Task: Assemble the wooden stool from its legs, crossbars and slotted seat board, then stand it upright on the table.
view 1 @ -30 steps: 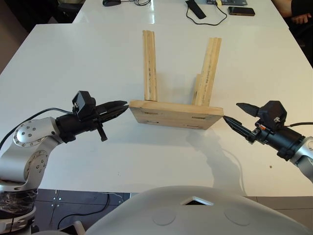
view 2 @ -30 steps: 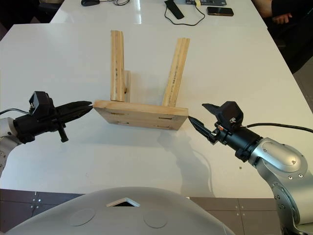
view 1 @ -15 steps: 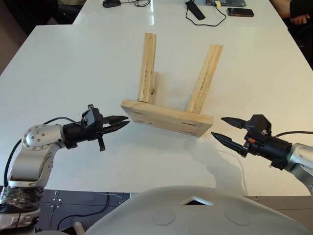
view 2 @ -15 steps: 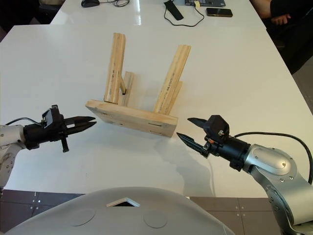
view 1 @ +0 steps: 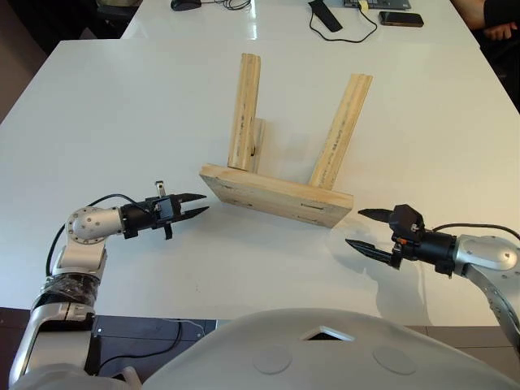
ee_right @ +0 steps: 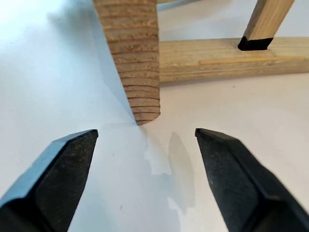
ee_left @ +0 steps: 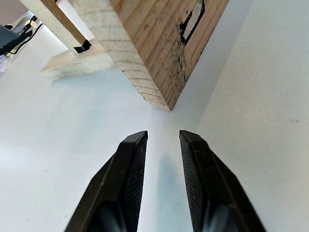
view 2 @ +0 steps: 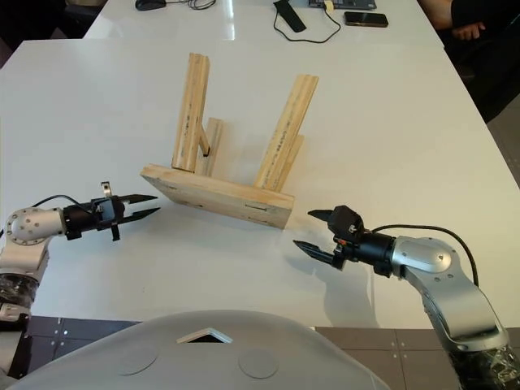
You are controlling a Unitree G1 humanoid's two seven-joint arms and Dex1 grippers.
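The desk [view 1: 122, 106] carries the assembled stool [view 2: 215, 197] on its side near the middle. The seat board [view 1: 276, 199] stands on its long edge and the legs [view 1: 244, 110] point toward the far edge.

The step in hand appears to be standing the stool upright.

1. Clamp both short ends of the board level.
2. Rotate both ends together so the legs swing down.

Bare desk lies on either side, and the near edge is close behind the grippers.

The left gripper [view 1: 201, 203] is slightly parted, just off the left end. The right gripper [view 1: 356, 228] is wide apart near the right end and touches nothing.

Bare pale wood on seat board [ee_left: 159, 58], laminated strips, splintery at the slot; legs [view 1: 244, 110] same, matt. White tabletop [view 1: 122, 122] smooth, glossy. Black left tool [ee_left: 162, 136] and right tool [ee_right: 146, 132] matt, plastic-looking.
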